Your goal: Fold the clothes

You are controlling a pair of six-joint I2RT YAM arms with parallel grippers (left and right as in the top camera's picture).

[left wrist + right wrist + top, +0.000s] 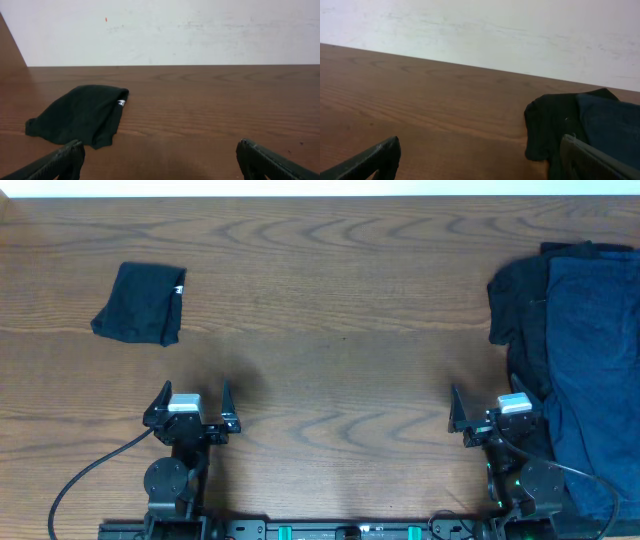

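Note:
A folded black garment [140, 303] with a small white tag lies at the far left of the table; it also shows in the left wrist view [80, 115]. A navy blue garment [595, 370] lies over a black garment [520, 310] at the right edge; both show in the right wrist view, the navy one [610, 122] beside the black one [550, 125]. My left gripper [188, 408] [160, 160] is open and empty, near the front edge, short of the folded garment. My right gripper [500, 412] [480, 157] is open and empty, its right finger beside the black fabric's edge.
The wooden table [330, 330] runs to a white wall at the back. Black cables trail from both grippers at the front edge. The pile on the right runs out of the overhead view's right side.

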